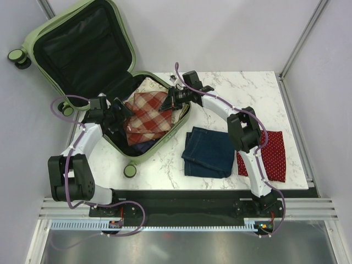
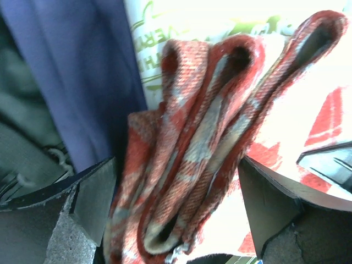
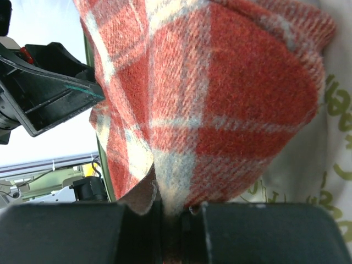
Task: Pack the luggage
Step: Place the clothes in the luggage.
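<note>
Top view first: the luggage (image 1: pixel 82 49) lies wide open in the upper left of the frame, lid tilted back off the marble table (image 1: pixel 231 88), lower half on the tabletop. Both arms reach into that lower half. The left gripper (image 1: pixel 118 113) sits at the left end of a red plaid cloth (image 1: pixel 148 115), and the right gripper (image 1: pixel 168 102) is at its upper right corner. Folded jeans (image 1: pixel 209 151) and a red dotted cloth (image 1: pixel 269 157) lie to the right, outside the case. Left wrist view now: the left gripper (image 2: pixel 179 209) has its jaws spread wide, and the folded plaid cloth (image 2: pixel 220 110) rises between them, with blue fabric (image 2: pixel 88 71) at upper left and a white printed fabric (image 2: pixel 181 25) along the top. Right wrist view: the right gripper (image 3: pixel 170 220) has its jaws pressed together at bottom centre, pinching the plaid cloth's (image 3: pixel 220 110) lower edge.
</note>
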{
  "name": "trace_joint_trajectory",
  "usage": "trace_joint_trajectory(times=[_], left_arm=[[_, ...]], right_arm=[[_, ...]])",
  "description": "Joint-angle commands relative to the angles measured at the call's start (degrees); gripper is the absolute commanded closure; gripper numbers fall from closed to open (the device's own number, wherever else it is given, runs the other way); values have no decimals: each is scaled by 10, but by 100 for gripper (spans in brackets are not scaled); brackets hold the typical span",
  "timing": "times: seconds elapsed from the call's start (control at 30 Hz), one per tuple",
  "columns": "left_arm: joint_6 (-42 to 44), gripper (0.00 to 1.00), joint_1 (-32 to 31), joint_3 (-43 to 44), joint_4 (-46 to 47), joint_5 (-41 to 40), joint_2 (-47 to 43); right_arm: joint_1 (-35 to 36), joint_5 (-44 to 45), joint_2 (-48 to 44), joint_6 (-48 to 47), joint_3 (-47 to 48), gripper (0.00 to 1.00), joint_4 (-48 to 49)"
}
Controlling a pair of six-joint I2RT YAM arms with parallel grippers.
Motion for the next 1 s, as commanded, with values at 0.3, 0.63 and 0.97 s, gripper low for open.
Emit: trace_joint_trajectory(times=[0.3, 0.63, 0.97], left_arm=[[-28, 21, 3, -32, 125, 85, 10], [-37, 88, 4, -31, 169, 140, 1], [25, 98, 2, -1, 168, 124, -44]], right_arm=[[-4, -6, -46, -21, -18, 100, -8], [-1, -7, -58, -23, -20, 100, -9], [12, -2, -76, -22, -28, 24, -8]])
